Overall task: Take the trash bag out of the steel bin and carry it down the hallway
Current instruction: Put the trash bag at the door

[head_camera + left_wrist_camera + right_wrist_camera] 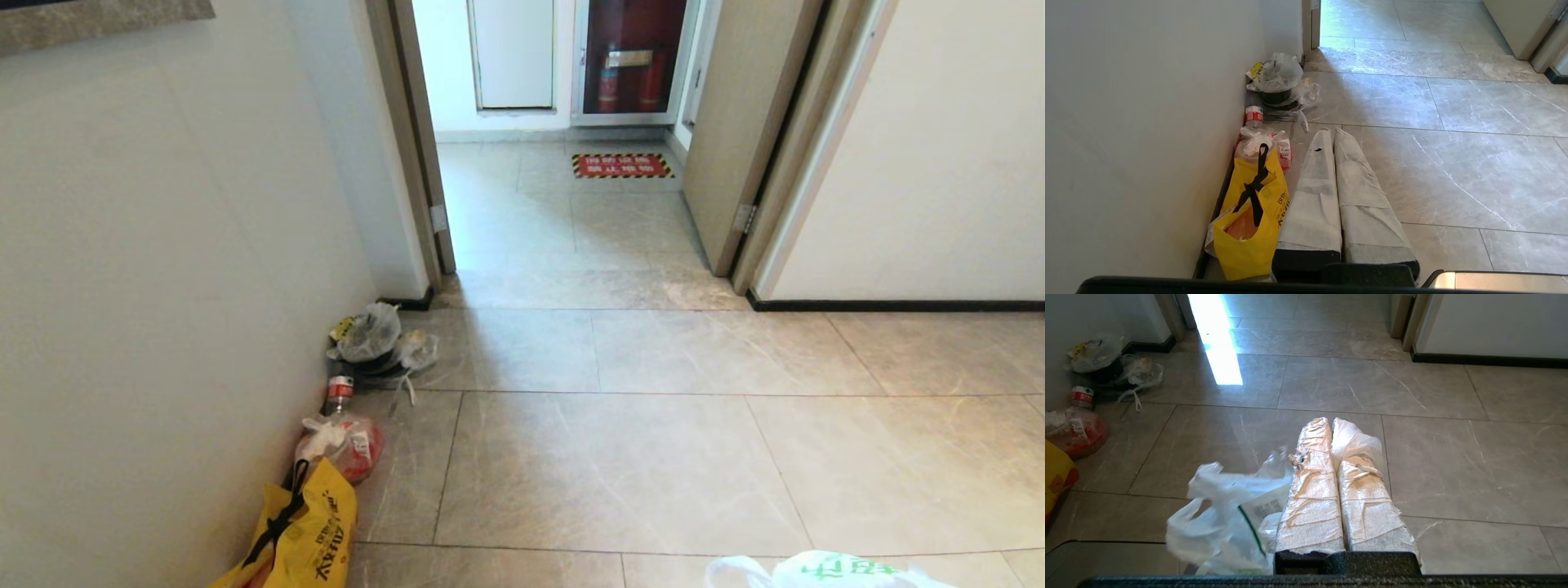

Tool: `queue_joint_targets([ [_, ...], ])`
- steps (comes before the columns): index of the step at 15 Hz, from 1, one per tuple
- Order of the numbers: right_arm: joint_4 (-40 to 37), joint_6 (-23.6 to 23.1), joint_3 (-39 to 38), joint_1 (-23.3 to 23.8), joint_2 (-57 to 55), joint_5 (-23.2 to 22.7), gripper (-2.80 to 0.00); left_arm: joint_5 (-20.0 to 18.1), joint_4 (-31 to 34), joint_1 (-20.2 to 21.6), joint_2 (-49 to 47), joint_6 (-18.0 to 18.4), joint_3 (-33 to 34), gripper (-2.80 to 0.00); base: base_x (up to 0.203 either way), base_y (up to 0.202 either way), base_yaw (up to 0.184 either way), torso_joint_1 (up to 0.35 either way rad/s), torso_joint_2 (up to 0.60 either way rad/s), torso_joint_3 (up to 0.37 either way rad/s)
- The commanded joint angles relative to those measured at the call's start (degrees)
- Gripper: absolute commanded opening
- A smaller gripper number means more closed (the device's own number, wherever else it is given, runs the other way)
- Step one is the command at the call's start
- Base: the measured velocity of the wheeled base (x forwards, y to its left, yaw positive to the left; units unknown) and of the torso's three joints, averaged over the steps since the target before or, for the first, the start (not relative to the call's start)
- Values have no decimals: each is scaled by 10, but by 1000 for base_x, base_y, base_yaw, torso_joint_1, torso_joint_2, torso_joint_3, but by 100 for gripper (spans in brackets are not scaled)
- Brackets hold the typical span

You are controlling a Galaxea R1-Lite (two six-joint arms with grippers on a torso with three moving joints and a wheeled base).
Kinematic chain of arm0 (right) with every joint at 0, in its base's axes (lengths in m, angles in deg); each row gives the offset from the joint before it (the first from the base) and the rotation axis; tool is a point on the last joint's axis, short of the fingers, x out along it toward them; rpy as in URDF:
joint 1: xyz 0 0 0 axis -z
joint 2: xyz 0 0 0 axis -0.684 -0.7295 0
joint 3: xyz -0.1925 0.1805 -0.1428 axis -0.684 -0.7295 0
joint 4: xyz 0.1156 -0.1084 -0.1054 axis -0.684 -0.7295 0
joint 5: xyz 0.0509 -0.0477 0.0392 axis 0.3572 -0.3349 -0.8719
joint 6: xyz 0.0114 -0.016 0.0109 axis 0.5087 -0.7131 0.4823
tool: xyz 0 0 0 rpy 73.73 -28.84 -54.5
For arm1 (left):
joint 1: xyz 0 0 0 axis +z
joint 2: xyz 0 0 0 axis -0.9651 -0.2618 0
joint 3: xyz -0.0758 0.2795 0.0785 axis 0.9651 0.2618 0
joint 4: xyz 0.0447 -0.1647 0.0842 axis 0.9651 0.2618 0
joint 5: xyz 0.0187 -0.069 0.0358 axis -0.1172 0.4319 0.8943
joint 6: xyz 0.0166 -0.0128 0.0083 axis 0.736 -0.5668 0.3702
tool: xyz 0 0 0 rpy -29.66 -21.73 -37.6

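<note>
1. The right pincer (1331, 424) has its two cloth-wrapped fingers pressed together, clamped on thin film of the trash bag (1224, 514); a fold of white plastic lies over one finger and the rest of the bag hangs loose beside the fingers, above the floor.
2. In the head view only the top of the trash bag (824, 567) shows, white with green print, at the lower edge toward the robot's right.
3. The left pincer (1333, 134) is closed and empty, its wrapped fingers side by side, held above the tiles just beside the wall-side rubbish.
4. Along the left wall stands a yellow bag (306, 531) with black handles, open at the top.
5. Beyond it lies a knotted clear bag (343, 441) with red contents, then a bottle (338, 394) with a red label, then a heap of clear bags (375, 339) in the corner.
6. The hallway (620, 457) floor is glossy grey-beige tile.
7. Ahead an open doorway (571, 204) leads on to a red floor sign (622, 166) with a striped border and a cabinet (633, 57) holding red extinguishers.
</note>
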Motion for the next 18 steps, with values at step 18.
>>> queue_joint_targets([
  [18,0,-1,0,0,0,-1,-280,0,0,0,-1,0,0,-280,93,88,2,0,1,1],
])
